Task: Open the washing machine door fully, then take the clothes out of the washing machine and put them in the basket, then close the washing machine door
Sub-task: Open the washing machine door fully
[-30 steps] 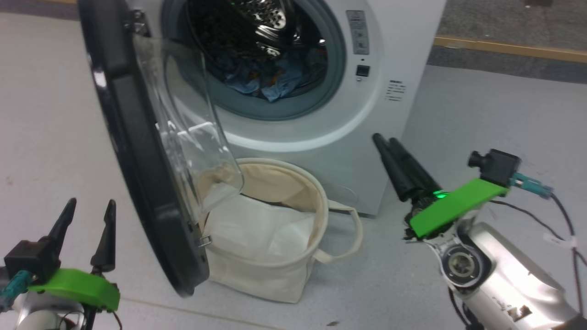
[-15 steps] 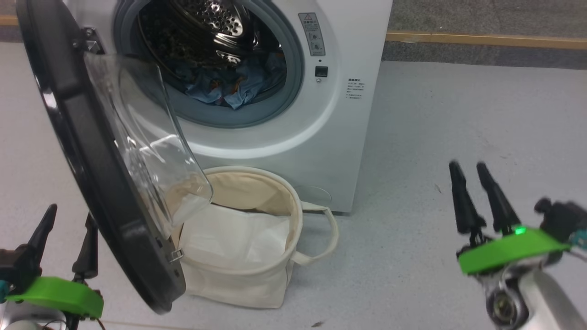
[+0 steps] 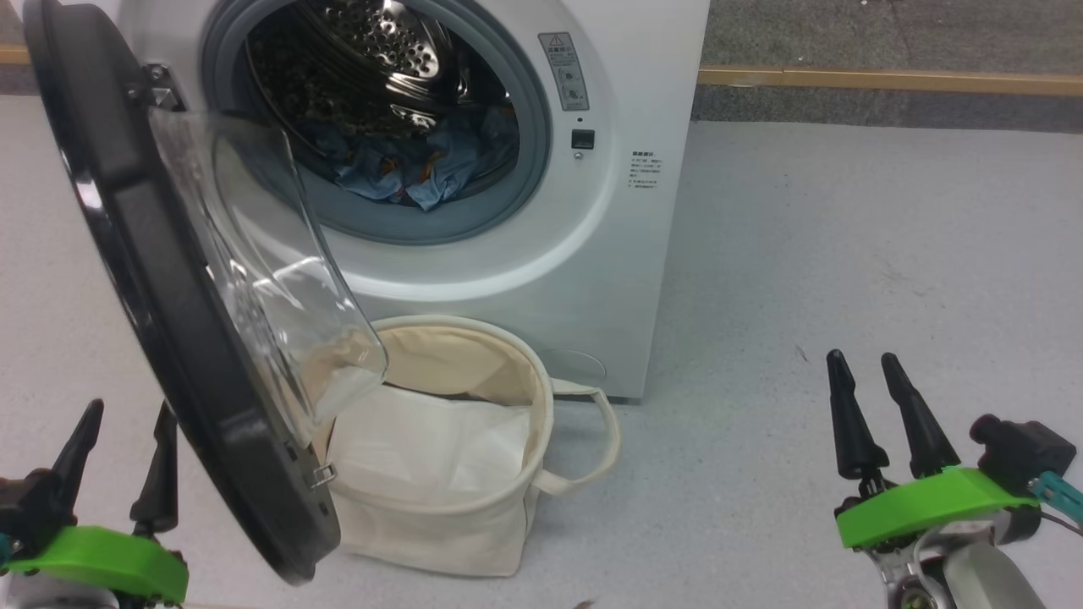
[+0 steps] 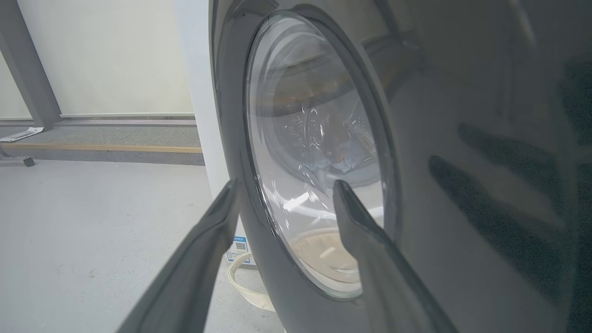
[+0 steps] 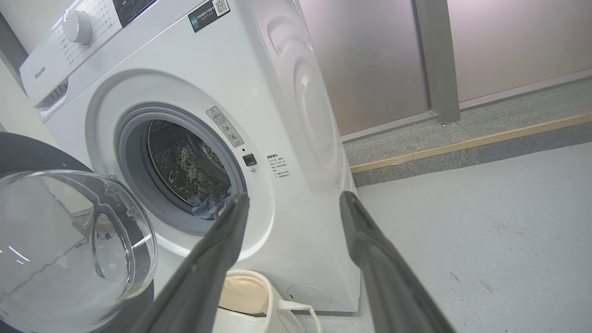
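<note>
The washing machine door [image 3: 161, 321] stands swung out, its glass bowl overhanging the basket [image 3: 457, 533] at the foot of the washing machine [image 3: 618, 254]. The blue, orange-flecked clothes [image 3: 406, 169] lie low in the drum. The left gripper [image 3: 127, 414] and right gripper [image 3: 863, 362] hover low, fingers spread wide, holding nothing. Unloading looks next: 1 gripper must reach past the rubber ring and pinch the fabric.

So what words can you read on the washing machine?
"Hisense": on the control panel of the washing machine.
Too small to read: the warning sticker beside the opening.
Too small to read: the small print below that sticker.
Too small to read: the black QR label.
Blurred: the blue sticker.
</note>
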